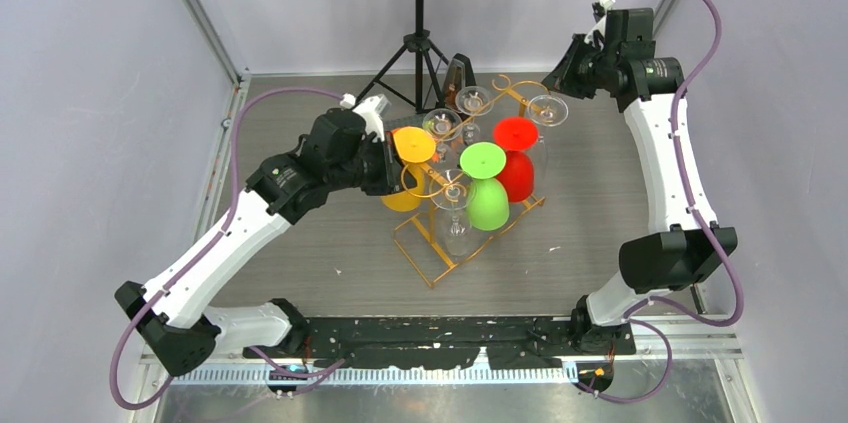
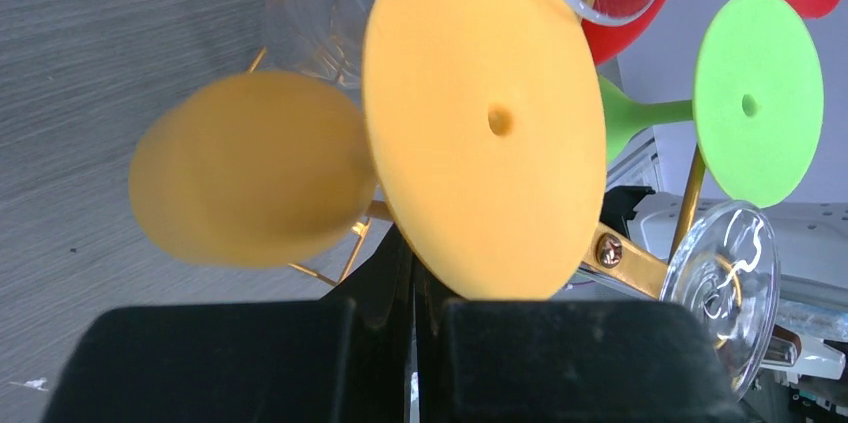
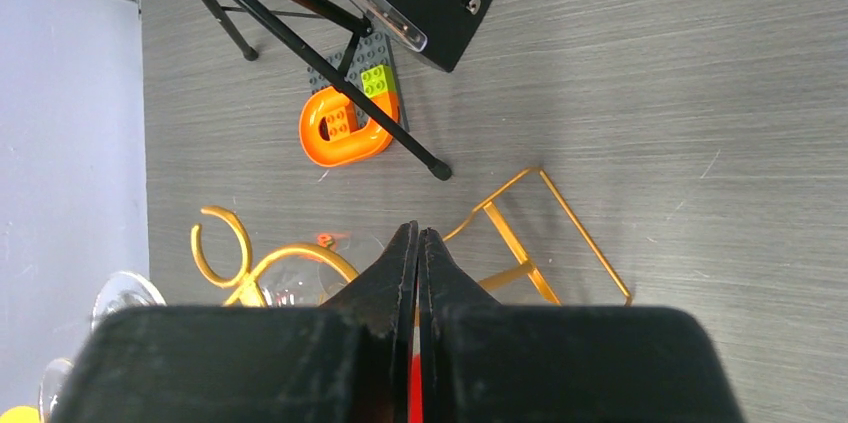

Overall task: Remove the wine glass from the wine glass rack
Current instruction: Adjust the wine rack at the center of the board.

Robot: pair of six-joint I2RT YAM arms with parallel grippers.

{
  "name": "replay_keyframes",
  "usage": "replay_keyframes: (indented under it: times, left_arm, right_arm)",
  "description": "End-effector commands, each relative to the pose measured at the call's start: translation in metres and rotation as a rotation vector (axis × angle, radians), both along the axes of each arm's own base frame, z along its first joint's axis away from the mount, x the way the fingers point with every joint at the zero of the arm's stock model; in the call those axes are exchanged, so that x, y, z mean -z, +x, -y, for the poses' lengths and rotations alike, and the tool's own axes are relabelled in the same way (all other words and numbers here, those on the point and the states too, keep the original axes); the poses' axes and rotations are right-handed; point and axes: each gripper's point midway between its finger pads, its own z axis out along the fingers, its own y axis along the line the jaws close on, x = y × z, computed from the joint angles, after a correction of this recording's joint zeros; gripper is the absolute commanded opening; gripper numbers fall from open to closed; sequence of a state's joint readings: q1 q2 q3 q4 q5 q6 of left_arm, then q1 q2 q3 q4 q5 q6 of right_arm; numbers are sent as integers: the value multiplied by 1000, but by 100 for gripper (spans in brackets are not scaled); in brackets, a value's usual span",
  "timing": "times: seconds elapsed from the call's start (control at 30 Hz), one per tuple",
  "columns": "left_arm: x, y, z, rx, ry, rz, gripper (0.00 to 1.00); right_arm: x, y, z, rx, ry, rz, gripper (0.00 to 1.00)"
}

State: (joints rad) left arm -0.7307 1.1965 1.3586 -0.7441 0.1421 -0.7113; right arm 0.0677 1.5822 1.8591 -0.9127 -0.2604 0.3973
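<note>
Left fingers (image 2: 388,283) and right fingers (image 3: 395,263) are shut, empty; the yellow glass (image 2: 470,163) could be knocked off the rack (image 2: 632,261) by pushing

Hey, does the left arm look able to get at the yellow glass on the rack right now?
Probably yes. The left gripper sits right by the foot of the yellow glass with nothing between them, though its jaws are shut and would need to open first.
</note>
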Motion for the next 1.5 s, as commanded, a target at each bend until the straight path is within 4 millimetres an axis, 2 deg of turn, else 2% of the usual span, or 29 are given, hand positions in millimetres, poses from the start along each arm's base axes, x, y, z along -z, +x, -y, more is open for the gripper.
replay_keyframes:
  times: [0.0, 0.23, 0.5, 0.63, 0.7, 0.87, 0.9, 1.03, 1.1, 1.23, 1.47]
  left_arm:
    - [-24, -5, 12, 15, -87, 59, 0]
    - [-24, -12, 18, 12, -92, 57, 0]
    - [-21, -13, 9, -21, -77, 68, 0]
    - [-20, -12, 1, -39, -51, 79, 0]
    - [-20, -11, -3, -51, -38, 87, 1]
    - [-20, -9, -12, -75, -7, 108, 11]
    - [-19, -9, -13, -76, 0, 108, 13]
    - [-16, -11, -18, -80, 25, 114, 21]
    - [-16, -11, -23, -86, 38, 120, 25]
    - [-13, -12, -34, -104, 73, 137, 36]
    - [-12, -15, -50, -124, 121, 166, 46]
  right_arm:
    - [-24, 5, -15, -46, 50, 54, 6]
    - [-21, 14, -18, -49, 54, 44, 6]
    - [-20, 16, -13, -33, 30, 45, 6]
    - [-28, 15, -7, -5, 14, 61, 11]
    - [-38, 13, -3, 14, 6, 86, 14]
    - [-55, 8, 9, 52, -10, 119, 33]
    - [-57, 7, 11, 57, -10, 122, 34]
    - [-61, -4, 19, 78, -17, 133, 44]
    - [-69, -15, 24, 94, -19, 157, 53]
    - [-81, -36, 36, 137, -31, 196, 63]
    - [-89, -75, 41, 160, -26, 241, 69]
